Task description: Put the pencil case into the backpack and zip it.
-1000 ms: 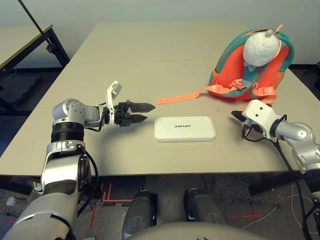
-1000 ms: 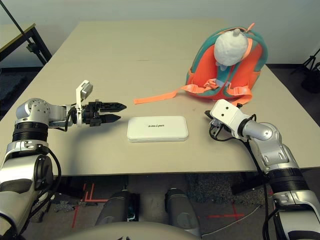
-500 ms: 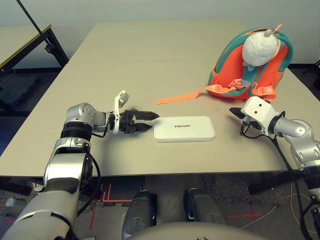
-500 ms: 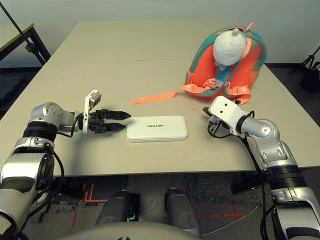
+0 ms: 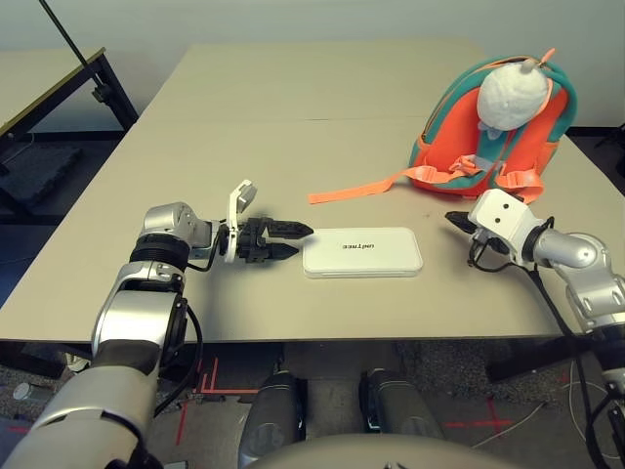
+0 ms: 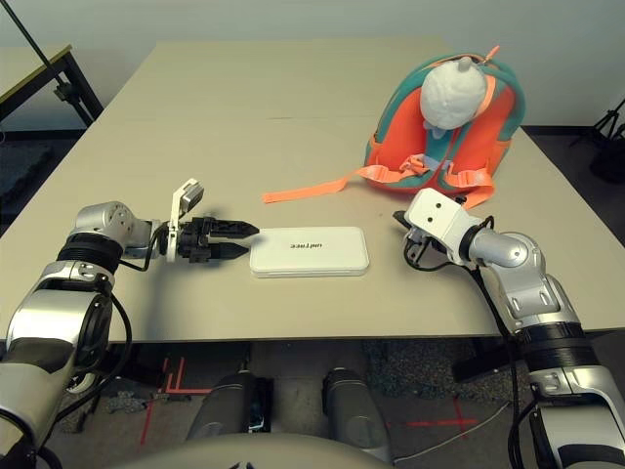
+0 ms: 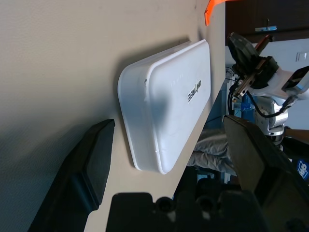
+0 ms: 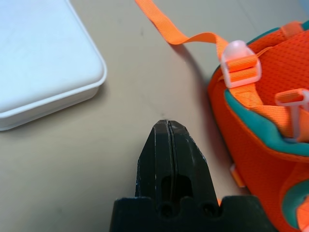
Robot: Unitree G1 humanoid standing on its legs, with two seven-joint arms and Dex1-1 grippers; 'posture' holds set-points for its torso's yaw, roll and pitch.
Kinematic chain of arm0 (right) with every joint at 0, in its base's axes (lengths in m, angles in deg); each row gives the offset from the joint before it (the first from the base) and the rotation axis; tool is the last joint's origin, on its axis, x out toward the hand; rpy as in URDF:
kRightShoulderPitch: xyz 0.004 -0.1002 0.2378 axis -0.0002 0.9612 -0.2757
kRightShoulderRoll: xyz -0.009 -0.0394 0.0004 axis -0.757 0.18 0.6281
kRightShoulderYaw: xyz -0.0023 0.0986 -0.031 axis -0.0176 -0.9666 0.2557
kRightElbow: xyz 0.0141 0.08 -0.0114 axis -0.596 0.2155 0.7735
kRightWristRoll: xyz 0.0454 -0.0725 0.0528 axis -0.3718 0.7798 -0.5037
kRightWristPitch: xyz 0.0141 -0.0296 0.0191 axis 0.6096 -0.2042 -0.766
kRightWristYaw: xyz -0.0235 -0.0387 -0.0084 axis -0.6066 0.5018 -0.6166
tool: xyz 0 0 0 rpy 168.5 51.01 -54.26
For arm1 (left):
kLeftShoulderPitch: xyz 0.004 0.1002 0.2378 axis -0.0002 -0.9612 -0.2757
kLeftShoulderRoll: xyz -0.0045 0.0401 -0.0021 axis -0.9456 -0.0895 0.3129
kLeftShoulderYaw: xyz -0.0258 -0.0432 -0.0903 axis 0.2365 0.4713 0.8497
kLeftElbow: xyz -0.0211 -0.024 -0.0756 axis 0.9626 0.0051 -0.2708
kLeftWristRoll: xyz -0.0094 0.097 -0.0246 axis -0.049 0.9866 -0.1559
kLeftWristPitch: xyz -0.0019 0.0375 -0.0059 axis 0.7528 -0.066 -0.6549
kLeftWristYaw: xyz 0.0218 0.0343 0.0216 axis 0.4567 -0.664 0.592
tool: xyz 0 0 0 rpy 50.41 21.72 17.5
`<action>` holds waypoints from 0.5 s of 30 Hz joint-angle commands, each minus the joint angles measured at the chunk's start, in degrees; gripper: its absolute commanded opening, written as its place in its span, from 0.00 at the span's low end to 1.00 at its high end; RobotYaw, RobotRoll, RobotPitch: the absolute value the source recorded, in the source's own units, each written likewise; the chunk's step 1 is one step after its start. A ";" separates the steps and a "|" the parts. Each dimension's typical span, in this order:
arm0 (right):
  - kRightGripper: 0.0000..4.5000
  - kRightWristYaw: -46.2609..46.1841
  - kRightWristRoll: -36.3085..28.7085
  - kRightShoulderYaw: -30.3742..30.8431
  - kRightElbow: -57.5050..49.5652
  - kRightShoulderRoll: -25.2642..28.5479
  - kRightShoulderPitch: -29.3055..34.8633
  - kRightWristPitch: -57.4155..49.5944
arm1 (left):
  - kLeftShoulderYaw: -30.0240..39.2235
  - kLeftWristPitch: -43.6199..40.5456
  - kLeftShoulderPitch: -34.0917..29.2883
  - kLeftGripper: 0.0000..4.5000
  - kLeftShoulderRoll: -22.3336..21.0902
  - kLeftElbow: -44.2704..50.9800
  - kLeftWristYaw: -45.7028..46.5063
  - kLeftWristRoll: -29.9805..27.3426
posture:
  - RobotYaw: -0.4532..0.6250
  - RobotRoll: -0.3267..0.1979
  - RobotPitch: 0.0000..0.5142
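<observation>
The backpack (image 5: 493,132) is sitting up at about 1 o'clock on the table (image 5: 293,98) with its strap trailing toward the middle, and the pencil case (image 5: 362,252) is lying flat near the front edge, well apart from it. The left gripper (image 5: 289,240) is hovering at the case's 9 o'clock end, fingers spread wide and holding nothing, while the right gripper (image 8: 170,145) is parked at 3 o'clock, pinched together and empty. My worry: the case is so flat the fingers could just be shoving it sideways instead of grabbing it.
</observation>
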State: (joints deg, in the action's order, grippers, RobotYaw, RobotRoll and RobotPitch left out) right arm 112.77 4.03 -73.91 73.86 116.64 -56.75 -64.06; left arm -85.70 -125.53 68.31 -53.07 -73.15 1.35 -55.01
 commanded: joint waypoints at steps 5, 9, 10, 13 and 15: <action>0.00 2.10 2.22 2.51 -0.25 1.45 1.79 0.05 | -1.76 0.05 0.43 1.00 0.50 -0.77 -1.32 2.71 | 0.24 0.62 0.07; 0.00 3.12 2.62 3.61 -0.97 1.11 2.20 -0.34 | -1.76 0.07 0.45 1.00 0.53 -0.74 -1.75 3.29 | 0.24 0.62 0.06; 0.00 3.44 2.63 4.00 -1.27 1.01 2.31 -0.49 | -1.68 0.06 0.46 1.00 0.57 -0.73 -1.71 3.39 | 0.25 0.62 0.06; 0.00 3.99 2.69 4.65 -1.66 0.61 2.39 -0.70 | -1.43 0.00 0.48 1.00 0.66 -0.68 -1.71 3.61 | 0.25 0.62 0.06; 0.00 4.16 2.93 4.91 -1.61 0.40 2.14 -0.74 | -1.32 -0.03 0.45 1.00 0.66 -0.59 -1.78 3.68 | 0.25 0.62 0.05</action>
State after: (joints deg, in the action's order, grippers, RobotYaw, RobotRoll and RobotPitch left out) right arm 116.44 6.68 -70.05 72.69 117.27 -54.81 -64.51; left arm -86.02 -125.34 68.60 -52.91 -73.22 -0.76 -52.57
